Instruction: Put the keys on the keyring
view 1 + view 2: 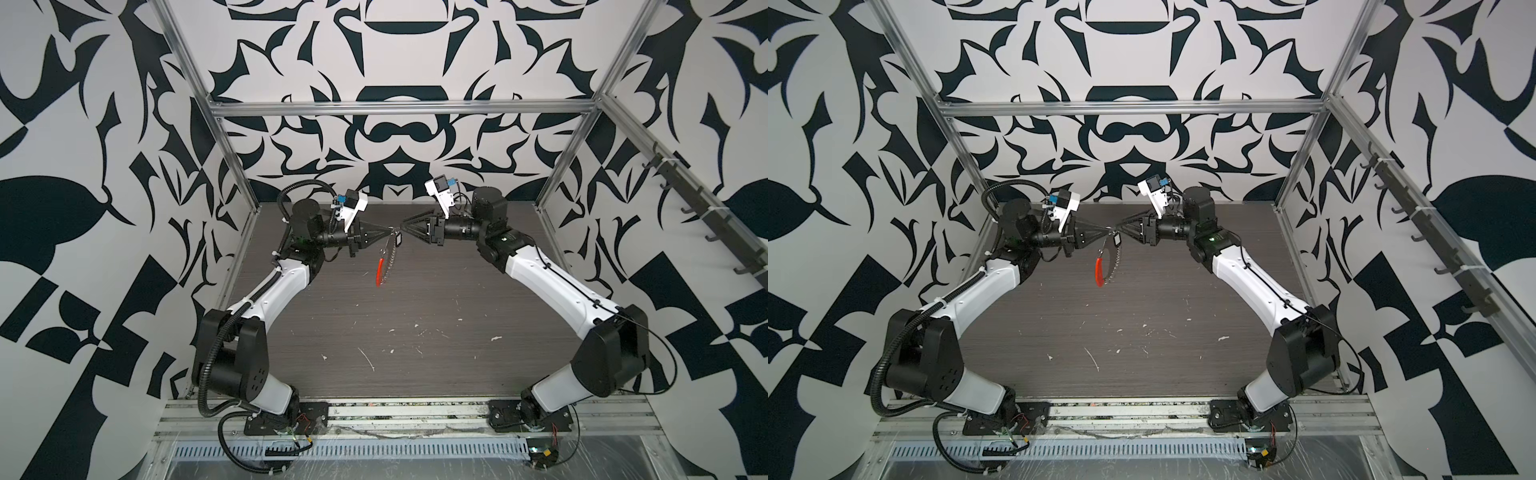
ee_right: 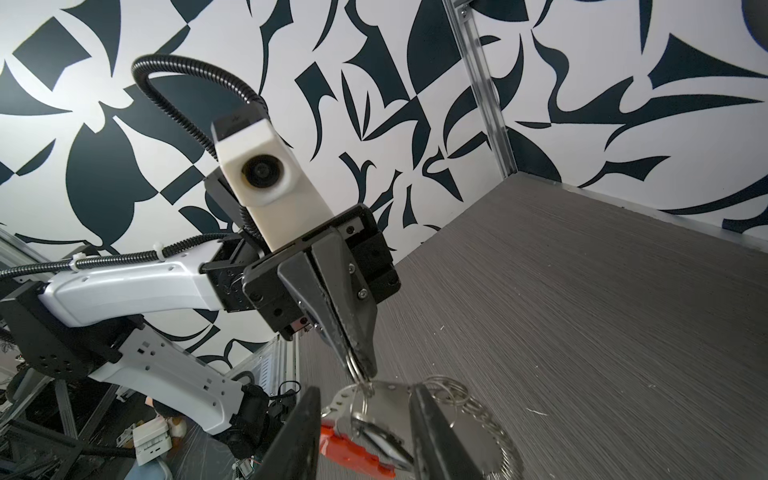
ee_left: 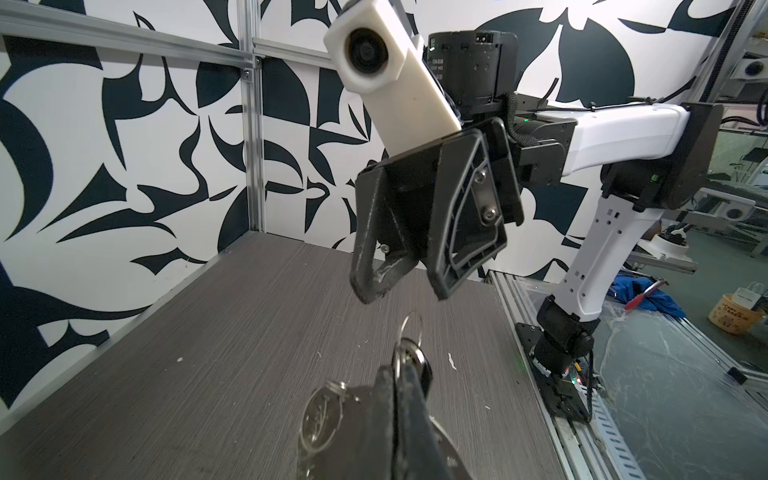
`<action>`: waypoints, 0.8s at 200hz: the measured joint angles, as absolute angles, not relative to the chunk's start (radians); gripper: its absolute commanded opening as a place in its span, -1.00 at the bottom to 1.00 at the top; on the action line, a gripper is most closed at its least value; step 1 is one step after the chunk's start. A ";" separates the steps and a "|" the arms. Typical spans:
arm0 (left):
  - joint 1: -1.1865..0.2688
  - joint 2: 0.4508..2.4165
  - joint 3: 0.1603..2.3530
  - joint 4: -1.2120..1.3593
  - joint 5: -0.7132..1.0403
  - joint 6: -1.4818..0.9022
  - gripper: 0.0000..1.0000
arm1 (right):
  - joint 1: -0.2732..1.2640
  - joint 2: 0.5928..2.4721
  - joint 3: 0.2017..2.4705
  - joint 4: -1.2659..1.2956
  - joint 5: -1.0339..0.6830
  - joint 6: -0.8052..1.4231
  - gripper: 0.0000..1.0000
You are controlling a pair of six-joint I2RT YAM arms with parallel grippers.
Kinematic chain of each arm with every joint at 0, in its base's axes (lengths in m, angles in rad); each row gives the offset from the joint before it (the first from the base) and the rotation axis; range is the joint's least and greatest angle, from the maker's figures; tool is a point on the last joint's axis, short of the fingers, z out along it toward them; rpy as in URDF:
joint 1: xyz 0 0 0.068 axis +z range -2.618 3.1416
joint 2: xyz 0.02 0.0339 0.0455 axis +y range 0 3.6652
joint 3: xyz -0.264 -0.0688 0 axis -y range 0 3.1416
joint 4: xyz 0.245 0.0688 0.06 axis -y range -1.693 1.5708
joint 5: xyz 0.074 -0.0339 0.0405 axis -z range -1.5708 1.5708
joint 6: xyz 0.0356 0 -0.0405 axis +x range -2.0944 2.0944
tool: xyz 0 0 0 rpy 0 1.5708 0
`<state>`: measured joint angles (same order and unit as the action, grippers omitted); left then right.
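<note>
The left claw (image 1: 390, 230) is pinched together on a small silver ring, and the keyring (image 1: 379, 272) hangs straight down from that pinch, well clear of the table (image 1: 436, 307), with its orange part lowest. The black key tag (image 1: 398, 240) with its white window dangles just below the left claw's tip, touching or nearly touching the upper part of the loop. The right claw (image 1: 402, 228) faces the left claw tip to tip, very near it. Its fingers (image 2: 428, 432) stand apart on either side of the hanging bunch, and it holds nothing that can be seen. Judging by this, picking up and lifting are done, and the tag is already gathered with the loop under the left claw. The rings there overlap and are too small to show whether the tag's own ring is threaded onto the loop or only held alongside it. If it is not threaded, the fine work of slipping it on remains, and after that setting the bunch down.
</note>
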<state>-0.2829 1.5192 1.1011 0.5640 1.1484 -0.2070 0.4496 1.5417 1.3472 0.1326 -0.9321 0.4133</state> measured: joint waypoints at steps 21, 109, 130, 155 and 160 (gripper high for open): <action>-0.283 1.519 1.101 0.564 1.148 -0.210 -1.00 | 0.459 1.542 1.347 0.133 -0.936 0.417 -0.33; -0.283 1.520 1.109 0.564 1.148 -0.217 -1.00 | 0.466 1.557 1.347 0.133 -0.939 0.417 -0.70; -0.283 1.520 1.109 0.564 1.148 -0.218 -1.00 | 0.466 1.559 1.347 0.133 -0.938 0.415 -0.84; -0.283 1.520 1.109 0.566 1.148 -0.219 -1.00 | 0.466 1.560 1.343 0.133 -0.937 0.418 -0.97; -0.283 1.520 1.109 0.566 1.148 -0.220 -1.00 | 0.466 1.560 1.341 0.133 -0.937 0.418 -0.99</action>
